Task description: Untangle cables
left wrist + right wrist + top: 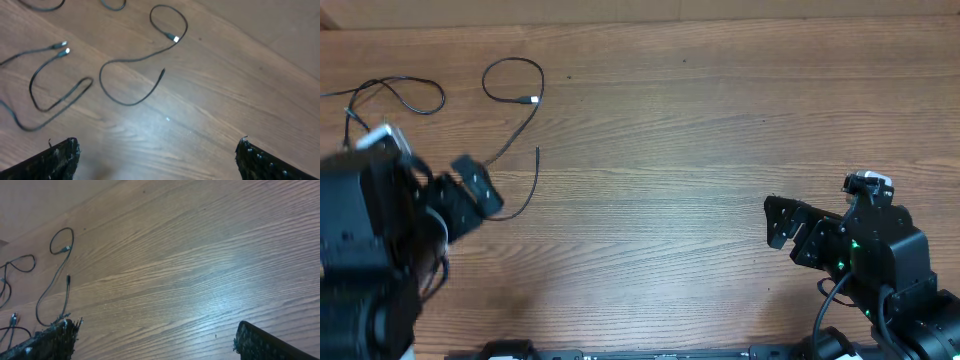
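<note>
Several thin black cords with small silver plugs (529,100) lay in loose loops on the far-left part of the brown wooden table (700,120), and the curled cord (175,38) lay apart from its neighbouring cord (62,50). The left gripper (157,162) hung over them, jaws spread wide and empty, while the right gripper (772,222), equally wide and holding nothing, sat well apart at the near right. The work appeared to stand between grasps. The next move would likely call for closing on a single strand among the leftmost loops, where any crossing could not be made out.
</note>
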`<act>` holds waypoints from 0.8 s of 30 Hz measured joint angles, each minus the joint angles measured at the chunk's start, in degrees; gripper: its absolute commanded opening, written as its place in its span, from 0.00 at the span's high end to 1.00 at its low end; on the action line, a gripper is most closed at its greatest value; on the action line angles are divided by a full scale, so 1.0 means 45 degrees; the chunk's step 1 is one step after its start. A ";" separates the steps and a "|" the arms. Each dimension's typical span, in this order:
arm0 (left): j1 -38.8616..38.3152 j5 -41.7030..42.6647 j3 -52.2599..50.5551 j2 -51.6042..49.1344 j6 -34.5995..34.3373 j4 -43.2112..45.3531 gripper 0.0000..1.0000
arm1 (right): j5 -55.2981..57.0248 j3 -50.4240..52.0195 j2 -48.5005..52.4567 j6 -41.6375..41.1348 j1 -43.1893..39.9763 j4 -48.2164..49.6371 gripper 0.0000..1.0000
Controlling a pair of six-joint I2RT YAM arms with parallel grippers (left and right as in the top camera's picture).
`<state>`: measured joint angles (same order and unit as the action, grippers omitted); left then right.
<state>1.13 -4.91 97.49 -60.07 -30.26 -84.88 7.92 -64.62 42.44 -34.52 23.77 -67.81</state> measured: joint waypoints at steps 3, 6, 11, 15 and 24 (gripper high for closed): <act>0.0000 0.0005 -0.1117 0.0942 -0.0257 -0.0160 0.00 | 0.0000 0.0000 0.0000 0.0000 0.0000 -0.0010 0.00; 0.0000 0.0068 -0.1914 0.1491 -0.0379 -0.0617 0.00 | 0.0000 0.0000 0.0000 0.0000 0.0000 0.0005 0.00; 0.0000 0.1481 -0.2113 0.1496 -0.0539 -0.0860 0.00 | 0.0000 0.0000 0.0000 0.0005 0.0000 0.0010 0.00; 0.0000 0.2472 -0.2166 0.1341 -0.0068 -0.0865 0.00 | 0.0000 0.0000 0.0000 0.0005 0.0000 0.0005 0.00; -0.0092 0.2778 -0.2171 0.1326 0.0117 -0.0869 0.00 | 0.0000 0.0000 0.0000 0.0000 0.0000 0.0005 0.00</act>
<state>0.71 7.60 87.72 -54.11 -29.74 -88.79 7.92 -64.62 42.44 -34.52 23.77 -67.79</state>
